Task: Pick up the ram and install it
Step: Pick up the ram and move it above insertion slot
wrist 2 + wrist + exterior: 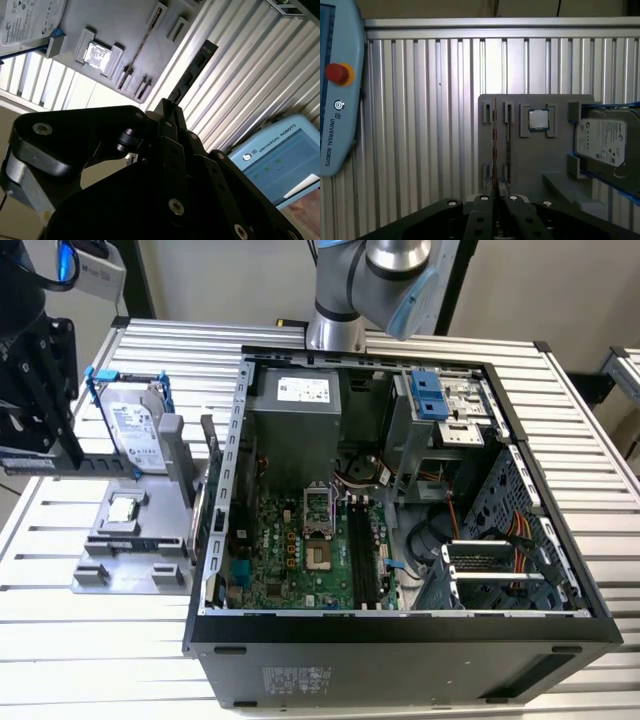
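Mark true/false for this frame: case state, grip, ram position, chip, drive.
1. The case is open, with the motherboard exposed. True.
2. The fingers are shut on the ram. True.
3. The ram is seated in the motherboard. False: it is held in the air outside the case, near the gray fixture.
4. The processor chip lies on the fixture. True.
5. The hard drive is mounted inside the case. False: it sits in its blue bracket on the fixture.
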{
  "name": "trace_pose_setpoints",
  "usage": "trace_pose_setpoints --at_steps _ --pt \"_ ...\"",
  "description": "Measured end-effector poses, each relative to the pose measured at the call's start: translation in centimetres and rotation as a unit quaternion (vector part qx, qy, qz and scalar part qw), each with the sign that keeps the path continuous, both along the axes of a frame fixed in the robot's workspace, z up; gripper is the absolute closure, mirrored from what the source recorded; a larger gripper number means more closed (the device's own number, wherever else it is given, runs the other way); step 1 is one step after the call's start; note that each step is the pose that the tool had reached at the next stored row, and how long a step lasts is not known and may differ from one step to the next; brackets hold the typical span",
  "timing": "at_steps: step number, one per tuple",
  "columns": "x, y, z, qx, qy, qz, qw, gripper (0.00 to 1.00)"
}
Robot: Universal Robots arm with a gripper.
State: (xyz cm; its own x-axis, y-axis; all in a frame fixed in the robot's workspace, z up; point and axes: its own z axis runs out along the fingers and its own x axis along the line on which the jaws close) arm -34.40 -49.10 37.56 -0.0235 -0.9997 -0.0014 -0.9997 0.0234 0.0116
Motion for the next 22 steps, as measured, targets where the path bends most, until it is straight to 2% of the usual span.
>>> trace_pose_setpoints --at_steps 17,22 --pt "0.00 0.00 1.33 0.0000 0.0000 0.000 1.0000 1.00" --pt "0.00 0.00 1.34 0.0001 0.0000 0.000 1.0000 1.00"
